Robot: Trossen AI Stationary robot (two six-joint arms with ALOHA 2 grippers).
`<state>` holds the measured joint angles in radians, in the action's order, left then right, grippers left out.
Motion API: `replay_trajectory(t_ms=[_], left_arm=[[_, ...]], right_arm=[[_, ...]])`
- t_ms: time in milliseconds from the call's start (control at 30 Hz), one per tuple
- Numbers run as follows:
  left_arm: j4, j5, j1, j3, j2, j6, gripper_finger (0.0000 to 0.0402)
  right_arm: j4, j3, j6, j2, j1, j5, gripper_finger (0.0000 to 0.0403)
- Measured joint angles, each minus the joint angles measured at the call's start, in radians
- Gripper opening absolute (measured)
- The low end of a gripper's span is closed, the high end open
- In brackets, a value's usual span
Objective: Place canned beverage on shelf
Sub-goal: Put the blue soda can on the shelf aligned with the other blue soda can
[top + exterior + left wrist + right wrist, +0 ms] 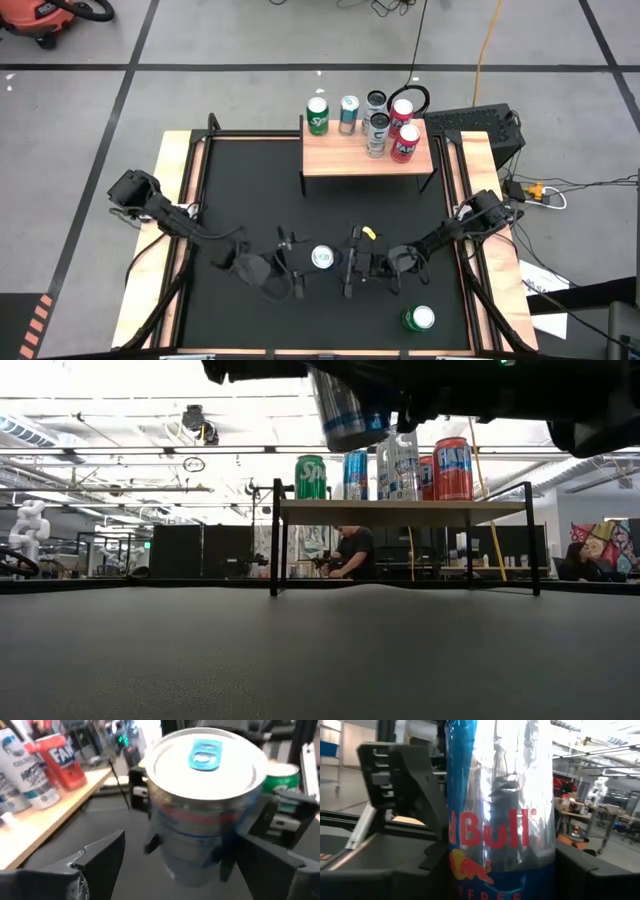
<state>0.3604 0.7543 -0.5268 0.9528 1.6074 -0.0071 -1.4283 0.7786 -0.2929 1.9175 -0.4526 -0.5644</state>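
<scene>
blue-silver can (500, 810), red lettering

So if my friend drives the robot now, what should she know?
Right gripper: shut on the silver-blue can, lifted off the table mid-front.
Left gripper: open, right beside that can, fingers either side of it, not gripping.
Shelf: six cans already along its back edge, its front part bare.
Green can: standing on the table, front right.
Left to do: carry the held can to the shelf, then probably the green one.
</scene>
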Motion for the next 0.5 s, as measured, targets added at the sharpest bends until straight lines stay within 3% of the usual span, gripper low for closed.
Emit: replay_trajectory(t_ms=[67,200,500], left_arm=[[0.180,-0.014,0.007,-0.068,-0.002,0.063,0.0340],[0.449,-0.155,0.037,-0.165,-0.002,0.118,0.0326],[0.487,-0.312,0.098,-0.190,0.008,0.092,0.0293]], right_arm=[[0.000,0.000,-0.002,0.000,0.002,0.016,0.0231],[0.002,0.000,-0.006,0.000,0.001,0.020,0.0230],[0.007,0.000,0.004,0.000,0.009,0.019,0.0232]])
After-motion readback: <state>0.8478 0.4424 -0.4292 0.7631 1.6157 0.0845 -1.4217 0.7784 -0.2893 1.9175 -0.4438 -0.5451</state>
